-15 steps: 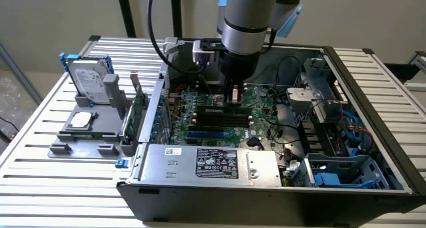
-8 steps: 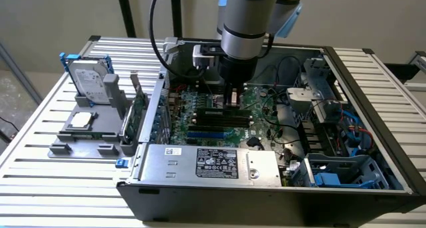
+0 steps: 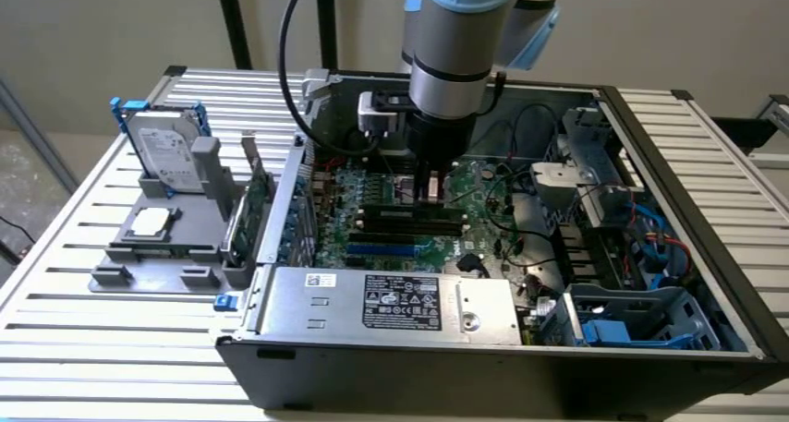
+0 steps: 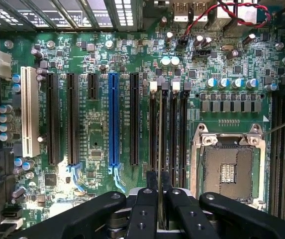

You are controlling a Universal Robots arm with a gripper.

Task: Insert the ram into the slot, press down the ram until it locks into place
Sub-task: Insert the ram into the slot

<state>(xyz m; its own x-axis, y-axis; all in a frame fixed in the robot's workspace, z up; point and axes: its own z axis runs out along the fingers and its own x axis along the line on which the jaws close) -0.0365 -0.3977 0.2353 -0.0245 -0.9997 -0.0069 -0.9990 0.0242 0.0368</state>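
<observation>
Ram (image 4: pixel 160 134), the thin flat green circuit-board stick, is pinched across its flat faces by the black two-finger claw (image 4: pixel 159 175). The fingers are clamped on it edge-on, so it sits upright and parallel to the long narrow black memory slot (image 4: pixel 164 109) beneath. Seated or just above it: can't tell. In the exterior view, the claw is low inside the open black computer case (image 3: pixel 493 376). The bright blue socket (image 3: pixel 382 249) is at 7 o'clock from it, the silver hard drive (image 3: pixel 166 150) at 9 o'clock, outside the case.

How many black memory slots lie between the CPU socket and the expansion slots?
4 memory slots, side by side, parallel, next to the CPU socket; the gripper covers their near ends.
</observation>
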